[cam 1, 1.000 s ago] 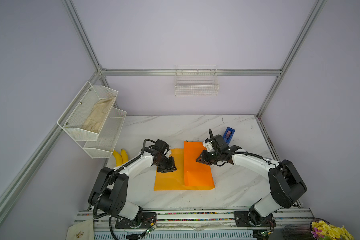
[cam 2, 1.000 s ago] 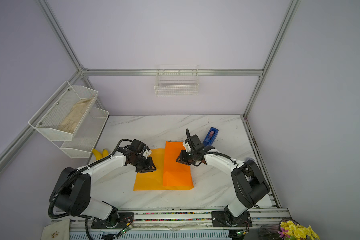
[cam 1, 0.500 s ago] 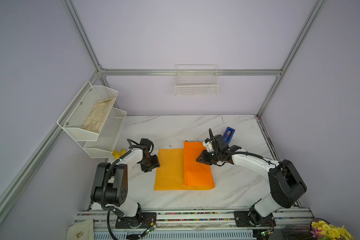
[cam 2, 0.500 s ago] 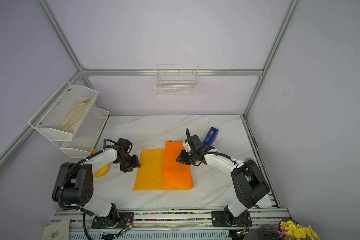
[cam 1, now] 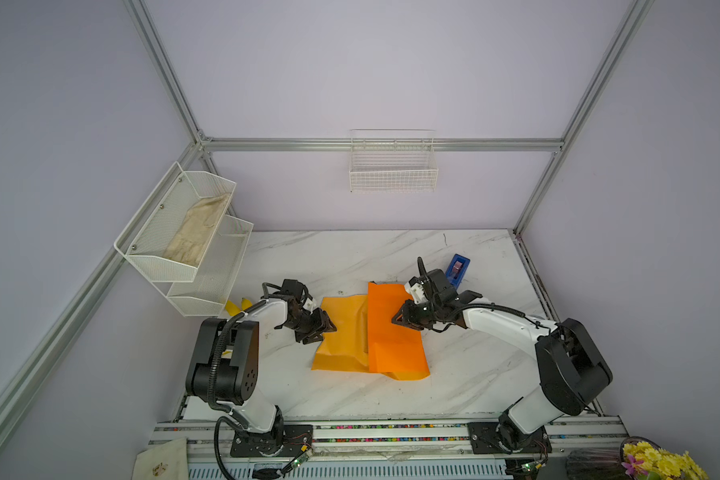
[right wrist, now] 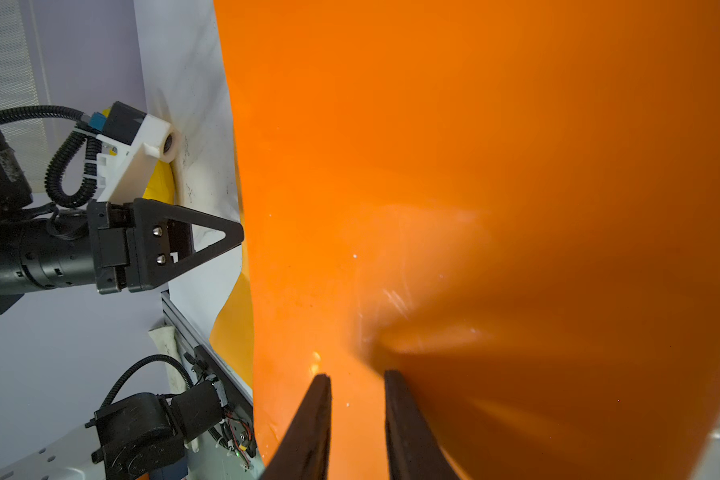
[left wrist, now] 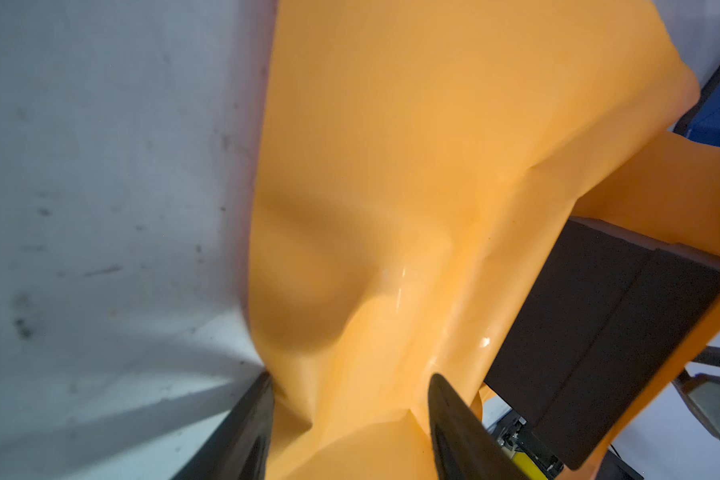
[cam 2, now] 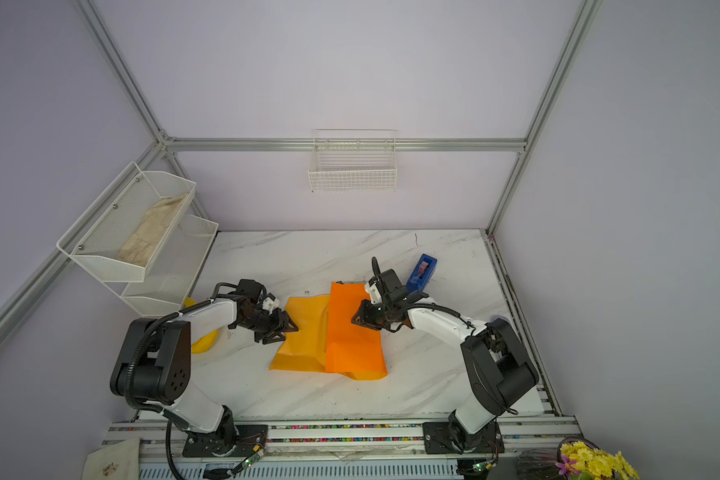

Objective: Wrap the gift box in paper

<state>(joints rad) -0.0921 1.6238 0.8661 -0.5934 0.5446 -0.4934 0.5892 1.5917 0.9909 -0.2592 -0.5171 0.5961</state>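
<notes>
Two grippers low over the marble bench, one at each side of the paper.

Paper: orange-yellow, creased, lying mid-bench about halfway between left and right edges. Left portion rumpled, partly raised off the marble. Right portion folded over as a brighter orange flap, humped over something beneath in both top views.

Gift box: hidden by that flap in both top views. Seen only in the left wrist view, dark and matte, tucked under the lifted fold, with paper over and beside it.

Left gripper: at the paper's left border, on the side toward the bench's left edge. Fingers spread well apart, rumpled paper border lying loose between them, one tip right at the sheet's edge.

Right gripper: reaching in from the bench's right side, tips down on the flap near its middle. Fingers drawn close, only a narrow slit between, orange showing through the slit. Pinch of a fold or plain press on the flap: cannot tell.

Also noted:
- Blue tape dispenser just behind the right gripper, toward the far right corner, near the paper but apart from it.
- Bananas at the left edge, partly behind the left arm.
- White mesh shelf on the left wall above them, with a beige cloth in its upper tier.
- Wire basket on the back wall.
</notes>
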